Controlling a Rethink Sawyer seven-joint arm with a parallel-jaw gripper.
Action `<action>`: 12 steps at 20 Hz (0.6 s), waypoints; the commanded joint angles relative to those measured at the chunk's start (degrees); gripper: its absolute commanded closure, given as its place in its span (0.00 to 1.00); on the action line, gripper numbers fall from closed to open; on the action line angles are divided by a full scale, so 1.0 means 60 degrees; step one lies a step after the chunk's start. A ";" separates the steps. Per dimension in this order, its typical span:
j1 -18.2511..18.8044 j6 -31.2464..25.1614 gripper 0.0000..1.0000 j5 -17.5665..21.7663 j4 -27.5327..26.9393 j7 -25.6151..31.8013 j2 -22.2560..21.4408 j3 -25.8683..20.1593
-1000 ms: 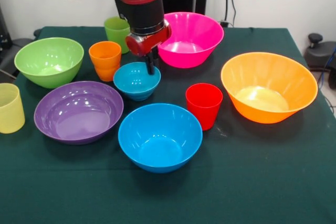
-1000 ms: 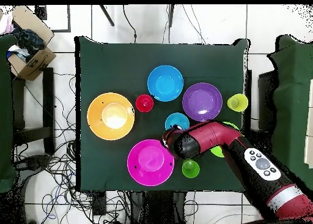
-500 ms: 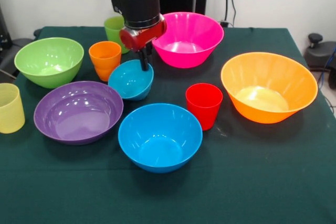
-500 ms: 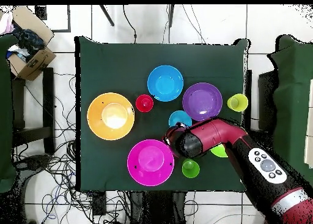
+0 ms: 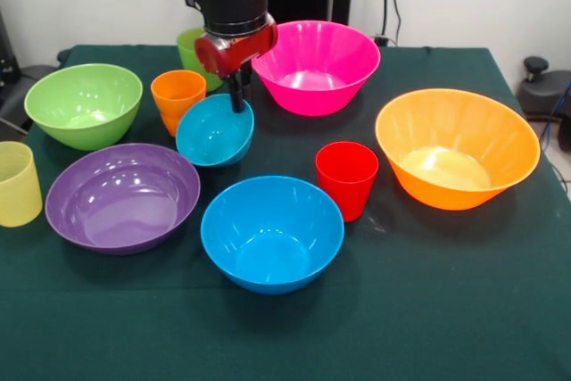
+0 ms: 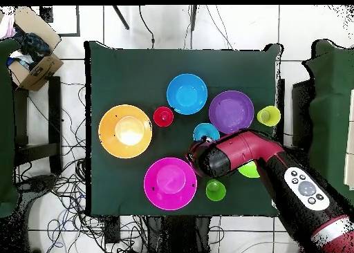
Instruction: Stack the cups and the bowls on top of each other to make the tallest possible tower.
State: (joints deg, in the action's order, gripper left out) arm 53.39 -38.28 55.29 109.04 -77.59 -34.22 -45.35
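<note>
My gripper [image 5: 237,95] is shut on the far rim of the small blue bowl [image 5: 212,133], which hangs tilted with its mouth facing the purple bowl [image 5: 123,195]. Its lower edge sits close to the purple bowl's rim; I cannot tell if they touch. The orange cup [image 5: 177,98] stands just left of the gripper, and the green cup [image 5: 190,47] is partly hidden behind the arm. The large blue bowl [image 5: 272,231], red cup [image 5: 346,178], orange bowl [image 5: 457,147], pink bowl [image 5: 317,64], lime green bowl [image 5: 83,103] and pale yellow cup [image 5: 18,183] stand separately. Nothing is stacked.
A dark green cloth covers the table [image 5: 446,318]. In the overhead view the arm [image 6: 263,157] covers the orange cup and most of the lime green bowl [image 6: 249,171]. A cardboard box [image 6: 33,63] and cables lie on the floor beside the table.
The gripper has risen and moved left with the small blue bowl, tipping it on edge. The purple bowl has slid a little to the left.
</note>
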 commanded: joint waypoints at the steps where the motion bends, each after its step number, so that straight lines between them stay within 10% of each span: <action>1: 0.0075 -0.1015 1.00 -0.0019 0.0763 0.3458 -0.0397 -0.0580; 12: 0.0325 -0.1128 1.00 -0.0443 0.1738 0.3402 -0.1161 -0.1278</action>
State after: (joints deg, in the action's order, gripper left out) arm 55.18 -38.30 53.05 114.57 -77.59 -39.58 -49.73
